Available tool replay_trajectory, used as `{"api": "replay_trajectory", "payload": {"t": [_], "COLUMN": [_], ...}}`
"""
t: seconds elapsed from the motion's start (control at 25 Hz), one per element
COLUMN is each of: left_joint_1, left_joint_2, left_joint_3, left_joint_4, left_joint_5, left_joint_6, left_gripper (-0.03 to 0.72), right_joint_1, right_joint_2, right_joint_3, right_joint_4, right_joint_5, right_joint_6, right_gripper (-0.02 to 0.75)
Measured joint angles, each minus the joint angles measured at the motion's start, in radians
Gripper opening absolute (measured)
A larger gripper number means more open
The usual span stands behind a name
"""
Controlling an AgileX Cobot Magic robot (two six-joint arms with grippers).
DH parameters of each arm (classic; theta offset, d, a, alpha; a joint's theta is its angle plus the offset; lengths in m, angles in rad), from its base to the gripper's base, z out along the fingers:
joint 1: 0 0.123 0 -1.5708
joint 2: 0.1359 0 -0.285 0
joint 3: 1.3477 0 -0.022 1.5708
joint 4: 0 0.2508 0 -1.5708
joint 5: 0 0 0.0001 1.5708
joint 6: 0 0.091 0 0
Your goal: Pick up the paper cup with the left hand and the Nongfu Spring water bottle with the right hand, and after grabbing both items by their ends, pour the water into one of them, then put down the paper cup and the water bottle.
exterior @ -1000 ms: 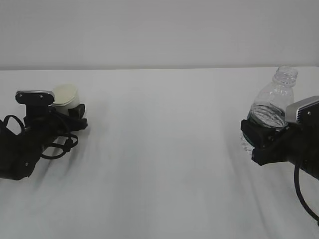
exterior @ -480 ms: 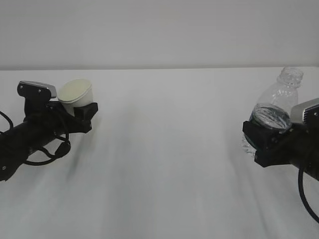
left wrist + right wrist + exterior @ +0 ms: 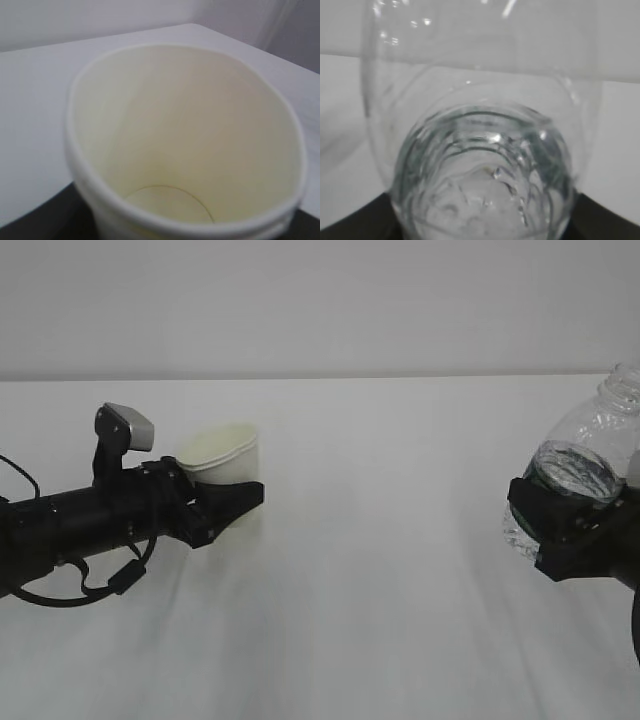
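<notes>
White tabletop (image 3: 350, 570), pale wall behind. Two black arms reaching in from opposite sides, well apart.

Left end effector (image 3: 222, 505): clamped on lower body of paper cup (image 3: 220, 452). Cup held clear of tabletop, left of centre, mouth up and tipped slightly. Black fingers (image 3: 238, 497) visible under and beside cup base. Grey-white camera block (image 3: 127, 424) standing above wrist; loop of cable (image 3: 70, 585) hanging below arm. From left wrist view: looked straight down into paper cup (image 3: 185, 145); cream inside, rolled white rim, round bottom seen dry and bare.

Right end effector (image 3: 560, 530): clamped around lower part of Nongfu Spring water bottle (image 3: 585, 455) at far right edge. Bottle lifted off tabletop, neck leaning up and to the right, partly cut by frame edge. Water (image 3: 572, 472) seen in gripped lower portion; upper body clear. No cap seen on neck. From right wrist view: ribbed bottle (image 3: 485, 150) filling frame, water (image 3: 485, 190) pooled at near end, black fingers just showing at both bottom corners.
</notes>
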Motion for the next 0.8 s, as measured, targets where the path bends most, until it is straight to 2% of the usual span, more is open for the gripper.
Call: {"api": "replay_trajectory", "payload": {"t": [0.16,0.44,0.64,0.8], "left_joint_1": [-0.058,-0.203,-0.285,-0.322], "left_joint_2": [-0.004,-0.007,-0.007,-0.007], "left_joint_3": [0.0,-0.002,-0.061,-0.115], "left_joint_4": [0.052,0.083,0.087,0.102], "left_joint_5": [0.0,0.0,0.0,0.035], "left_joint_6": [-0.038,-0.053,-0.053,-0.055], "left_gripper": [0.47,0.47,0.459,0.455], "right_joint_1": [0.0,0.0,0.0,0.0], "right_joint_2": [-0.023,-0.025,-0.025,-0.025], "right_joint_3": [0.021,0.061,0.067,0.067], "right_joint_4": [0.0,0.003,0.013,0.065], "right_joint_5": [0.0,0.0,0.0,0.0], "right_joint_6": [0.0,-0.031,-0.078,-0.12], "right_gripper": [0.412,0.412,0.412,0.412]}}
